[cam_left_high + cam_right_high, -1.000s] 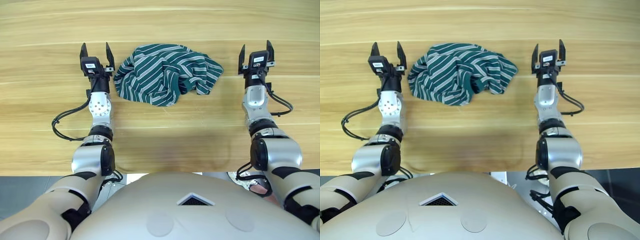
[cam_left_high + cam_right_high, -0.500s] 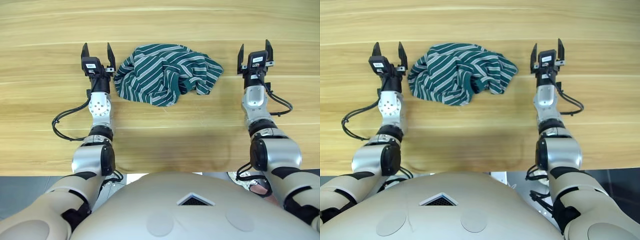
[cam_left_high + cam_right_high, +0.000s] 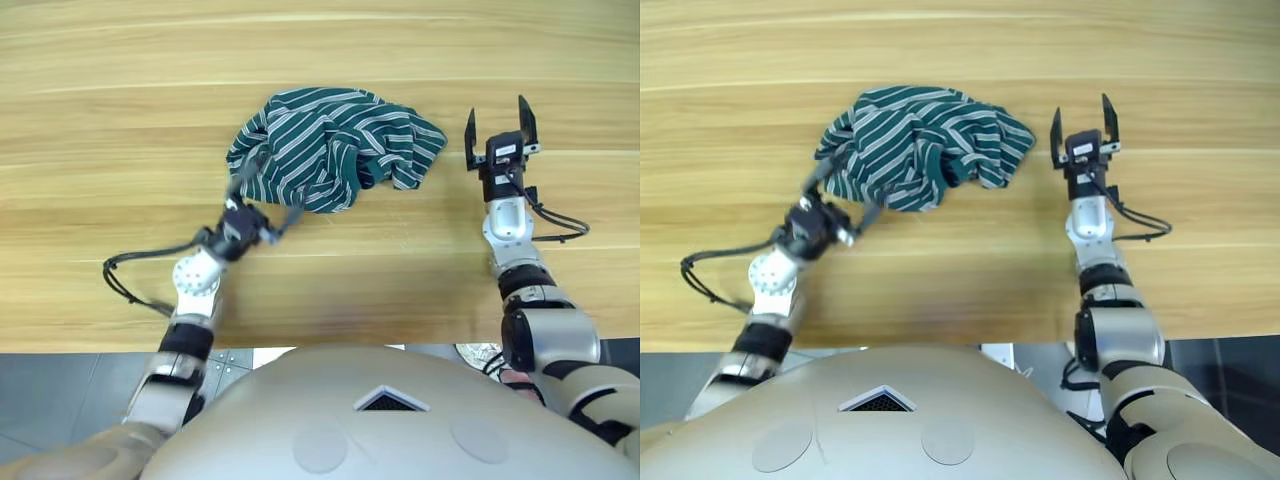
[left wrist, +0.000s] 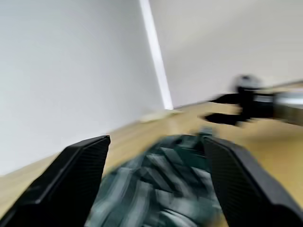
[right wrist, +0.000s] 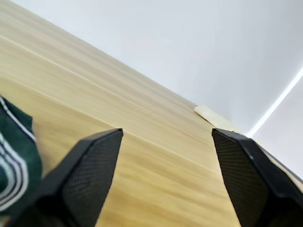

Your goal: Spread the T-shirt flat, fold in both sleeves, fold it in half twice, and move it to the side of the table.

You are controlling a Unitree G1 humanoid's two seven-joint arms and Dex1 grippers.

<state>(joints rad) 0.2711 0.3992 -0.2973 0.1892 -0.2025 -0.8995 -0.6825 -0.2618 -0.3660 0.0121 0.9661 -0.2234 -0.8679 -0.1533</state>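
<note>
The left arm is swinging in from its place beside the heap, and the left gripper (image 3: 267, 197) is now tilting in at the near left edge of the T-shirt (image 3: 335, 145). The right gripper (image 3: 497, 118) is edging a little closer to the cloth on its own side, though it is standing apart from it.

The T-shirt is lying crumpled in a striped green bundle towards the middle of the wooden table (image 3: 100, 100), with no sleeve or hem laid out. Both grippers are standing wide open and holding nothing. In the left wrist view the cloth is sitting between the spread fingers (image 4: 75, 179), blurred. In the right wrist view just a corner of the fabric is showing beside one finger (image 5: 80, 179).

The work is, by the look of it, only beginning: this is the spreading step, and the left gripper is lining up for a first pinch. Next it is probably needing to close on one layer of the near edge, not a whole fold. The right gripper is needing to reach the opposite edge, so the two can draw the shirt apart and flat. Which part of the shirt lies under the left fingers cannot be told.
</note>
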